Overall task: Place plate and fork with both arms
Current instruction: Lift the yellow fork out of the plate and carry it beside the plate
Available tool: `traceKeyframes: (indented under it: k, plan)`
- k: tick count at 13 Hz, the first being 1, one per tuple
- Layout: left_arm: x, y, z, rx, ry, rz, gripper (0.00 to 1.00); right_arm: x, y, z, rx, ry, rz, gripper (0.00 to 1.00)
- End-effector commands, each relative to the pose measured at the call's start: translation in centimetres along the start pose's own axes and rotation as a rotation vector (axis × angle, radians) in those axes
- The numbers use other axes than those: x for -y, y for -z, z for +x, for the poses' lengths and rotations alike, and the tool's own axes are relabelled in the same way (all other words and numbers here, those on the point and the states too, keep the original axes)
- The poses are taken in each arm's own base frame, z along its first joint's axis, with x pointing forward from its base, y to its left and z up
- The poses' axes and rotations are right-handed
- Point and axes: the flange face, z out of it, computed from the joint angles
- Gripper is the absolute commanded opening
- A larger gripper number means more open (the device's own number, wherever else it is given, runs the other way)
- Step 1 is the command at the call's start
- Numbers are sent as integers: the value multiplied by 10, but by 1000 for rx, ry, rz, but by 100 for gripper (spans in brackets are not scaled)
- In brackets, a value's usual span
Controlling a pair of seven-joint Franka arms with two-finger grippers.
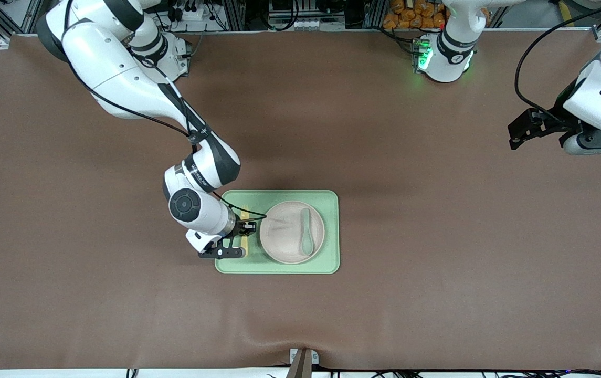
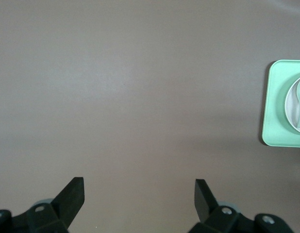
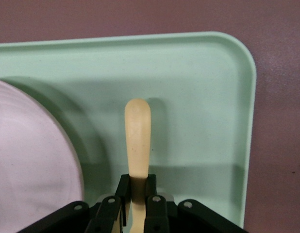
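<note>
Front view: tray (image 1: 331,231) lies mid-table, nearer the camera than both bases.
Plate: plate (image 1: 284,236) sits on the tray, toward the left arm's end of it; a spoon (image 1: 306,231) lies in it.
Fork: fork (image 3: 137,141) is over the strip of tray beside the plate, toward the right arm's end, handle end free and pointing along the tray floor. Whether it touches the floor I cannot tell.
Right gripper: right gripper (image 3: 137,194) is low over that strip, fingers clamped on the fork near its middle; the tine end shows beyond the gripper.
Left gripper: left gripper (image 2: 139,194) hangs over bare table (image 2: 140,97) at its own end, well apart from the tray, fingers spread wide, nothing held. This arm waits.
Step in hand: plate looks placed; the fork is being set down beside it.
Next move: judged from this, lower until the fork rests flat, open the fingers, then lift straight up so the fork is not dragged against the plate rim or tray wall.
</note>
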Motion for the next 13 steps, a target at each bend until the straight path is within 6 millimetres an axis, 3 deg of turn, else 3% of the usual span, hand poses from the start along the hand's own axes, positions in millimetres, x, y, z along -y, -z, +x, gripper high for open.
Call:
traceKeyframes:
  k: [1,3,4,6,7,8,12,13]
  plan:
    - [-2,1,-2,8,-8,6,100,-8,5,-10,-3,12,-4,0]
    - [0,-3,-3,27,-8,11,100,-8,3,-10,-4,13,-3,0]
    - [0,-4,-2,29,-10,11,100,-8,4,-9,-6,11,-3,13]
    - [-2,-7,-2,35,-7,11,100,-11,5,-6,-8,5,-2,79]
    - [0,-4,-4,38,-8,13,100,-11,7,-5,-9,1,0,93]
    - [2,0,-4,31,-14,9,100,-10,12,-2,-17,-2,1,100]
    - [5,-1,-3,34,0,11,100,-6,61,24,-42,13,-38,100]
    - [5,-4,-2,37,3,11,100,-3,64,22,-56,75,-124,100]
